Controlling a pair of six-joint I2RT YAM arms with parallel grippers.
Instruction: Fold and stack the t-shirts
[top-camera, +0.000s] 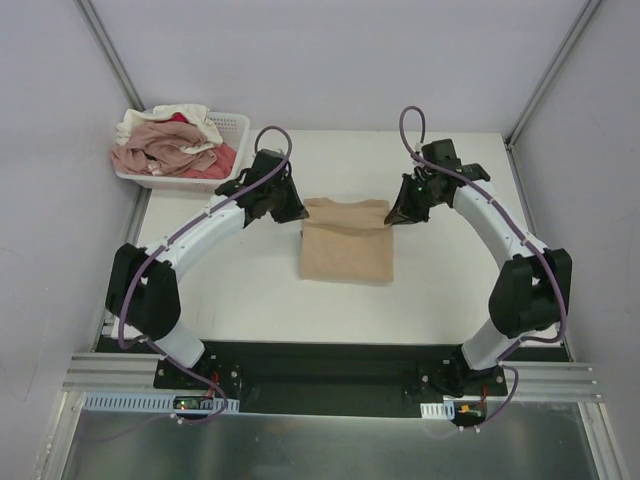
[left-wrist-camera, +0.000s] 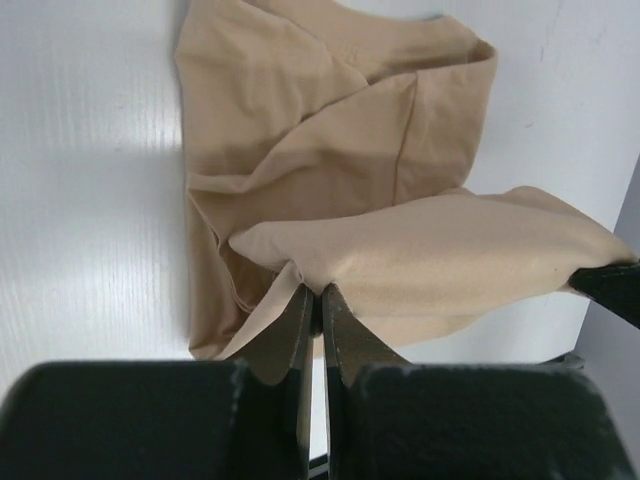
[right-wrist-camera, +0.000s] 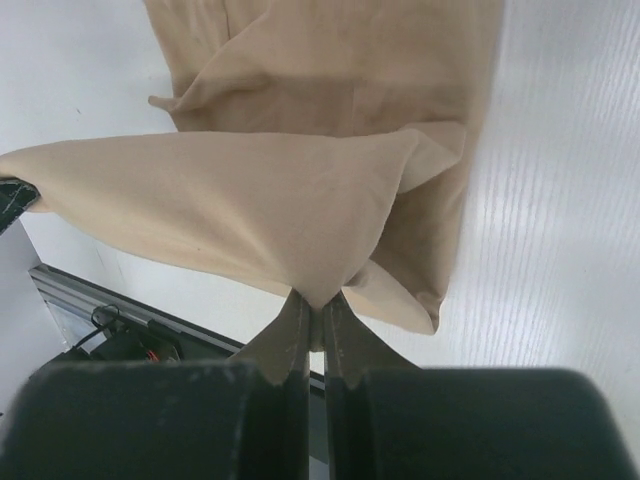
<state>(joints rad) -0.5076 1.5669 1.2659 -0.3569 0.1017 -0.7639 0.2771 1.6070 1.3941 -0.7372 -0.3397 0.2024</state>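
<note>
A tan-beige t-shirt (top-camera: 347, 250) lies part-folded in the middle of the white table (top-camera: 440, 290). Its near edge is lifted off the table and stretched between both grippers. My left gripper (top-camera: 293, 213) is shut on the near left corner of the tan t-shirt (left-wrist-camera: 420, 260), with the cloth pinched at the fingertips (left-wrist-camera: 300, 300). My right gripper (top-camera: 397, 215) is shut on the near right corner of the same t-shirt (right-wrist-camera: 250, 210). The far part of the shirt rests flat on the table.
A white lattice basket (top-camera: 228, 128) stands at the far left corner, heaped with pink, cream-white and red t-shirts (top-camera: 165, 145). Grey walls and metal frame posts (top-camera: 545, 75) close in the table. A black base rail (top-camera: 330, 365) runs along the near edge.
</note>
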